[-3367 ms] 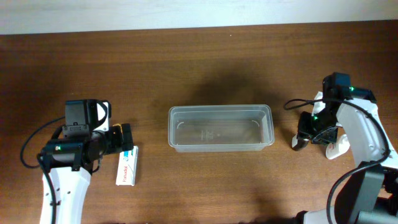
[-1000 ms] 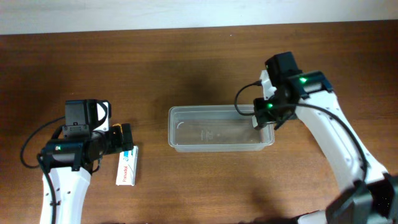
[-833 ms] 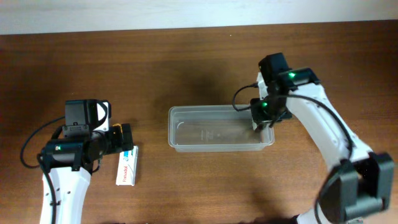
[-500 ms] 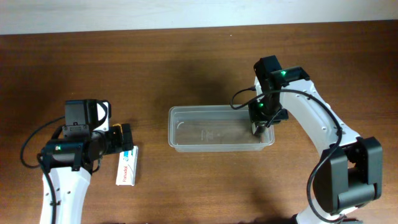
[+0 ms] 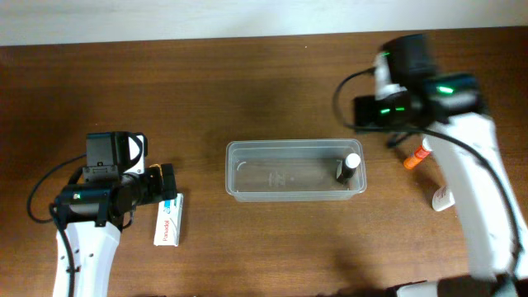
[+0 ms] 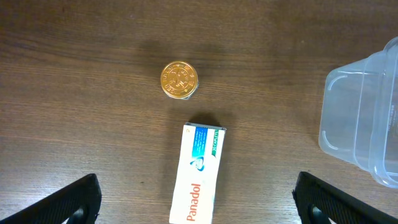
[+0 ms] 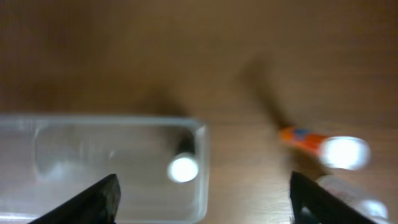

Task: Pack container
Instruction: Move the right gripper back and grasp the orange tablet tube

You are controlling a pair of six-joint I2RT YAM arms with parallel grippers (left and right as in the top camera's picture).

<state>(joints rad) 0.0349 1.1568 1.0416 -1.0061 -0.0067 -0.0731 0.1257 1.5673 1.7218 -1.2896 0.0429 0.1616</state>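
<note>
Container [image 5: 295,171]: clear bin at the centre of the table [image 5: 272,82]; packing judged barely begun. Overhead: one white-capped bottle [image 5: 351,167] stands inside at its right end; a box [image 5: 168,221] lies well to its left and an orange-tipped tube [image 5: 417,155] near its right, both outside. Left wrist: left gripper [image 6: 196,186] spread wide and empty over the box; a gold-capped jar [image 6: 180,79] stands just beyond, also unpacked. Right wrist, blurred: right gripper [image 7: 202,186] spread, holding nothing, raised above the bottle.
</note>
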